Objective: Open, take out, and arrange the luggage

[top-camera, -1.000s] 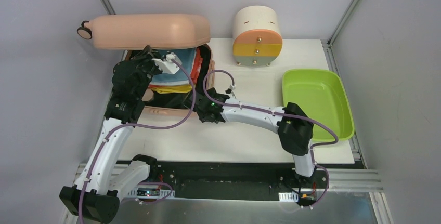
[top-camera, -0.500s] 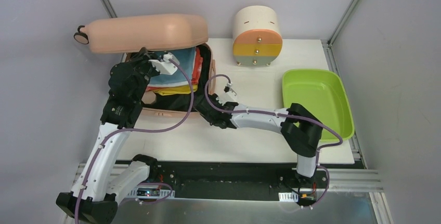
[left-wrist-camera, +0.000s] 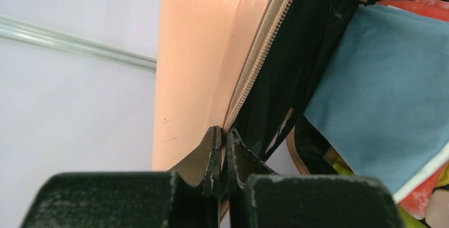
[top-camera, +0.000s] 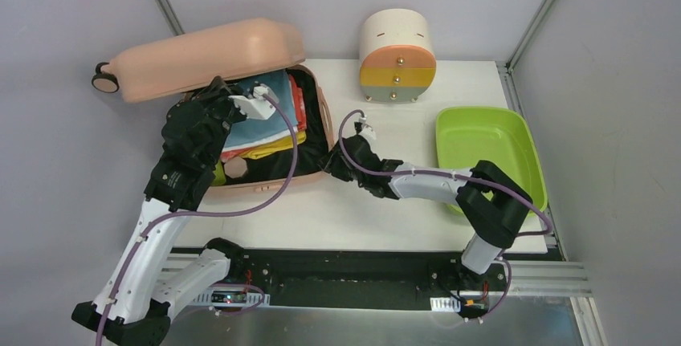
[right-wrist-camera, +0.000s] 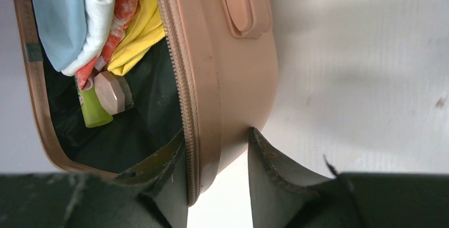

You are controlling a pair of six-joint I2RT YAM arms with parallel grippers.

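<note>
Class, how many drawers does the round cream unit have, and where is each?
3. The orange drawer is at the top, the yellow drawer in the middle, the grey drawer at the bottom of the cream unit. None appears hidden.

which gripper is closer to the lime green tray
Right. The right gripper grips the suitcase wall on the side facing the lime-green tray; the left gripper pinches the suitcase's lid rim, farther from it.

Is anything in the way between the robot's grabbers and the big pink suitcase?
No, nothing visible is in the way. The left gripper pinches the lid rim of the large peach-pink hard-shell suitcase, and the right gripper grips its lower shell's wall.
</note>
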